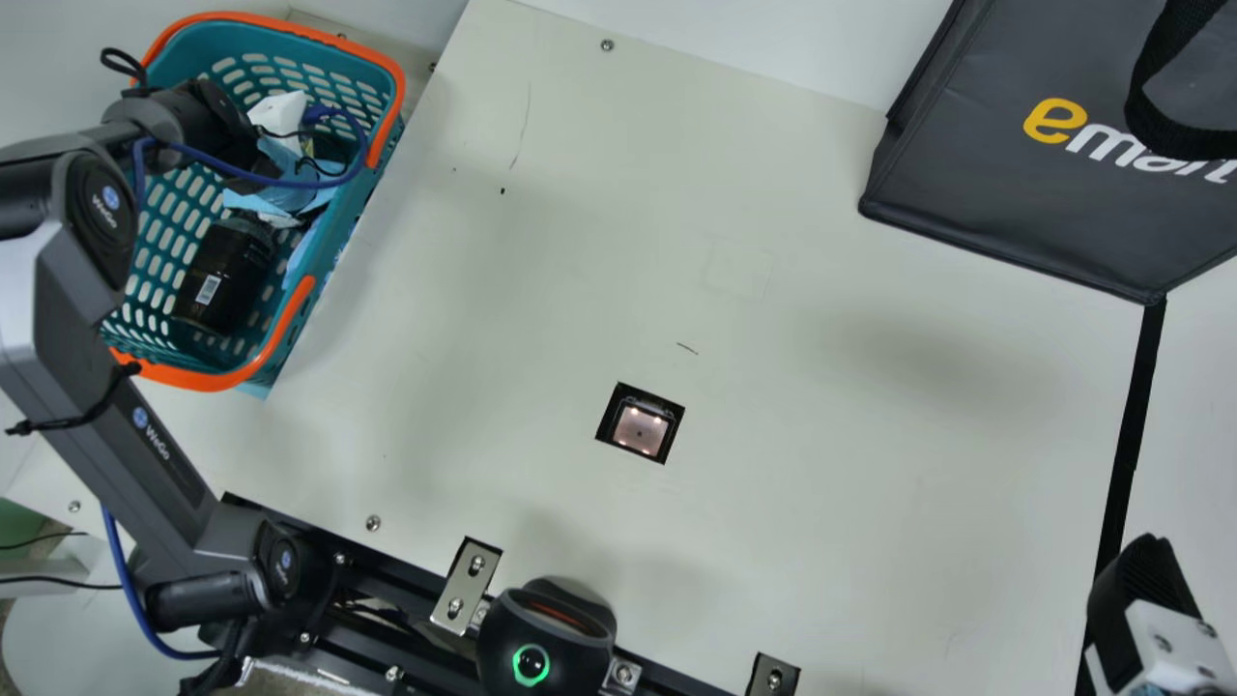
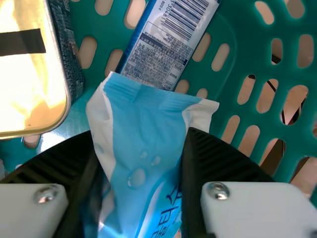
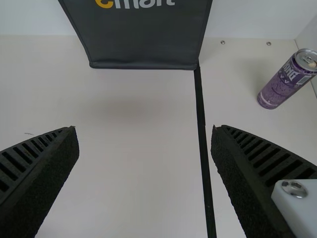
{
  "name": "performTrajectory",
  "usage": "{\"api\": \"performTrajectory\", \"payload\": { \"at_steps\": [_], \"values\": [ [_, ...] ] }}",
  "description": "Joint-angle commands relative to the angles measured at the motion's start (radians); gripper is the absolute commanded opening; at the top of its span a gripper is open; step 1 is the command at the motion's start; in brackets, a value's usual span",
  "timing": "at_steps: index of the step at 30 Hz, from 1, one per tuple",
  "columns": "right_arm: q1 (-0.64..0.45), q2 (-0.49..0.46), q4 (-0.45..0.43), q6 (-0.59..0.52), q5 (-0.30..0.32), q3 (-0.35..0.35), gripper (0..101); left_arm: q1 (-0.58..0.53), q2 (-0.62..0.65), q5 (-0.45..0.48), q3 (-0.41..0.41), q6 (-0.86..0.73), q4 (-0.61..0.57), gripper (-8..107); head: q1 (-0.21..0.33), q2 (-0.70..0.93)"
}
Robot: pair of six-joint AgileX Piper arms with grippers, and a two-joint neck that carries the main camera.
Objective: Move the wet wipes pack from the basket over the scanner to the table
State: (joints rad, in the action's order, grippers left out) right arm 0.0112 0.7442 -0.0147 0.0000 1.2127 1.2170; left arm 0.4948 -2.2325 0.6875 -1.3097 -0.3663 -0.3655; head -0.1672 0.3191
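One basket (image 1: pixel 208 379) holds one wet wipes pack (image 2: pixel 141 129), clamped between the left fingers (image 2: pixel 218 156), one black jar (image 1: pixel 232 261), one tin (image 2: pixel 34 84), one barcoded packet (image 2: pixel 166 44). Right fingers (image 1: pixel 1140 585): wide apart, empty.

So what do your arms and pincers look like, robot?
My left arm is black and grey, with round joints, little blue badges and a blue cable. My left pincer and right pincer both have black, ridged fingers, with white parts and shiny screws.
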Motion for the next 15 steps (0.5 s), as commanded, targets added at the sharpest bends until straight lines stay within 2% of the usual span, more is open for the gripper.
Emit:
{"api": "performTrajectory", "payload": {
  "at_steps": [1, 3, 9, 15],
  "values": [
    [0.0, 0.0, 0.0, 0.0, 0.0, 0.0, 95, 0.002, 0.005, -0.002, 0.003, -0.001, -0.008, 3, 0.029, 0.002],
    [0.0, 0.0, 0.0, 0.0, 0.0, 0.0, 95, 0.004, 0.014, -0.003, 0.008, -0.006, -0.019, -8, 0.029, 0.002],
    [0.0, 0.0, 0.0, 0.0, -0.001, 0.0, 95, 0.008, 0.069, -0.041, 0.046, -0.007, -0.038, -8, 0.029, 0.002],
    [0.0, 0.0, 0.0, 0.0, -0.001, 0.0, 95, 0.007, 0.158, -0.12, 0.1, 0.036, -0.013, -8, 0.029, 0.002]
  ]
}}
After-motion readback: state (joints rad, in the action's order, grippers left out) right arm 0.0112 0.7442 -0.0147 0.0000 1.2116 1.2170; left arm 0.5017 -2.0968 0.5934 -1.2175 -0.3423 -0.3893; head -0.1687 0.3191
